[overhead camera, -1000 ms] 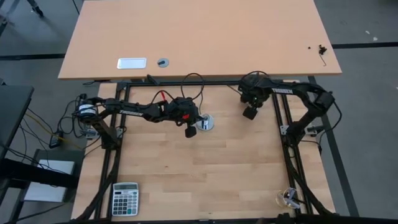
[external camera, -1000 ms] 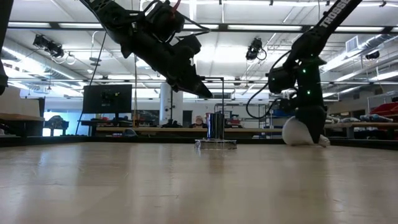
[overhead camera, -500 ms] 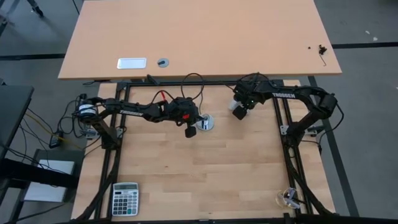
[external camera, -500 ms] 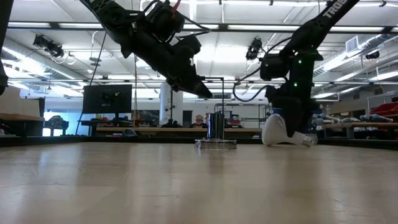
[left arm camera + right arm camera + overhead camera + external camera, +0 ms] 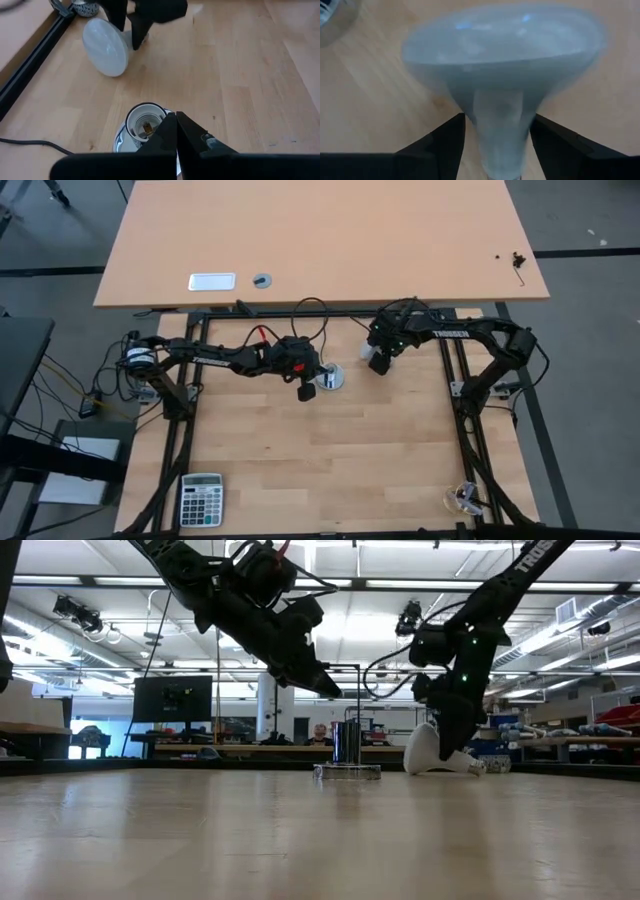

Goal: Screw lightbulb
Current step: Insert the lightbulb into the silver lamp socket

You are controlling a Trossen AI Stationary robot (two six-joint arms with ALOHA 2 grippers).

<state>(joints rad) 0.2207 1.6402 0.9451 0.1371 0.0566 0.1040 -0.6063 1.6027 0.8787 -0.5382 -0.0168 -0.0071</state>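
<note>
1. Sliding along the counter's far edge, the right end effector (image 5: 379,360) has brought the lightbulb (image 5: 106,46) nearer the socket (image 5: 142,125), fingers straddling its neck.
2. Left end effector (image 5: 175,131) hovers pinched together above the socket, likely ready to steady it.

The socket (image 5: 329,377) stands upright on the table (image 5: 330,460), near its far edge. The left gripper (image 5: 306,391) hangs above the table just left of the socket. The bulb (image 5: 377,361) lies to the socket's right, near it but apart, its dome resting on the table. The right gripper (image 5: 381,352) is over the bulb, a finger (image 5: 445,142) on either side of its neck. A calculator (image 5: 201,499) lies at the near left corner.
</note>
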